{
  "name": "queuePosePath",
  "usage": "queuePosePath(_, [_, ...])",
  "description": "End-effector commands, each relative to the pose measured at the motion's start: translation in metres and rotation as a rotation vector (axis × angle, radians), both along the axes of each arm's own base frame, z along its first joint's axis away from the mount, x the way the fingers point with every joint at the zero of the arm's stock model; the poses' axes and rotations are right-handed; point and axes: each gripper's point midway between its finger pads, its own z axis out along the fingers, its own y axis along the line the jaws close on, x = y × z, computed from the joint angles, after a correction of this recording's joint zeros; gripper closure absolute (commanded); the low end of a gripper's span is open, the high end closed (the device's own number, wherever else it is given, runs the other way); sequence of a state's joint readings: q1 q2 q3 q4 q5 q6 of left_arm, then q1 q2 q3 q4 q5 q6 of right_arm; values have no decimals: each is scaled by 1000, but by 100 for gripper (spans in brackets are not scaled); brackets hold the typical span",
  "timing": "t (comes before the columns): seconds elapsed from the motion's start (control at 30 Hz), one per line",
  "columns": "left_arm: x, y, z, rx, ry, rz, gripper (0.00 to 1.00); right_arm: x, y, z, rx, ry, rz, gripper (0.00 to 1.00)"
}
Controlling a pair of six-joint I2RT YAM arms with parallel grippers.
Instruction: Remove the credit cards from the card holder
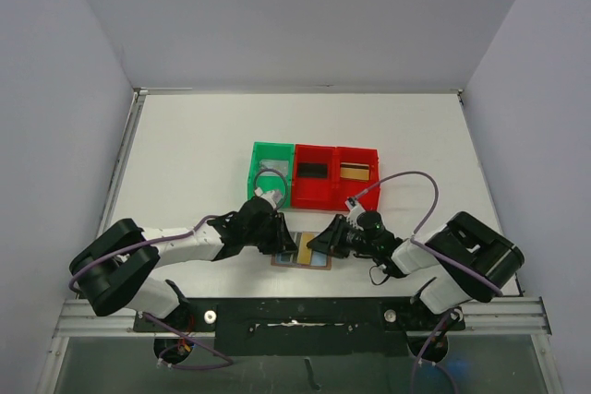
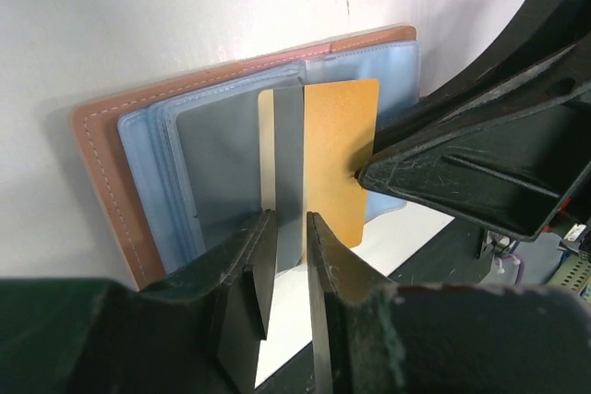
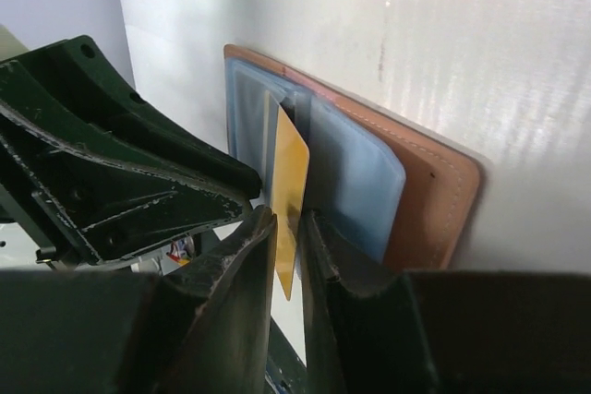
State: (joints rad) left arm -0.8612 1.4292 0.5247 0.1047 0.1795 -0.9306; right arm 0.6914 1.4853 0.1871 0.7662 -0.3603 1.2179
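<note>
Now holder (image 2: 102, 163) open on surface (image 1: 185, 136), near edge; left pincer (image 2: 288, 226) at gold card's dark stripe, jaws nearly closed; gold card (image 3: 292, 173) tilted up from blue sleeve (image 3: 355, 173), between right pincer's fingers, not yet pinched, jaws likewise narrow; pincers just beside each other

left gripper (image 2: 291, 228): bottom centre, jaws nearly closed in front of the gold-tan card's dark stripe.
gold-tan card (image 2: 340, 154): centre frame, just behind it.
card holder (image 2: 102, 173): brown, open, blue sleeves showing, centre-left.
right gripper (image 2: 388, 168): right side, tip touching the gold-tan card's edge.
</note>
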Motion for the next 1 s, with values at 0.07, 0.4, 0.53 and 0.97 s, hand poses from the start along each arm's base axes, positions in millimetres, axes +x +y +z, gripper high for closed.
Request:
queuePosePath(0.07, [-3, 13, -13, 84, 1, -8, 81, 14, 24, 31, 134, -97, 12, 82])
queuePosePath(0.4, [-8, 26, -15, 107, 8, 16, 82, 1, 16, 20, 200, -17, -35, 85])
queuePosePath(0.53, [-4, 28, -14, 146, -1, 13, 83, -12, 11, 13, 181, 15, -38, 79])
queuePosePath(0.97, [-5, 10, 0, 79, -29, -80, 83, -25, -4, 22, 80, -23, -65, 100])
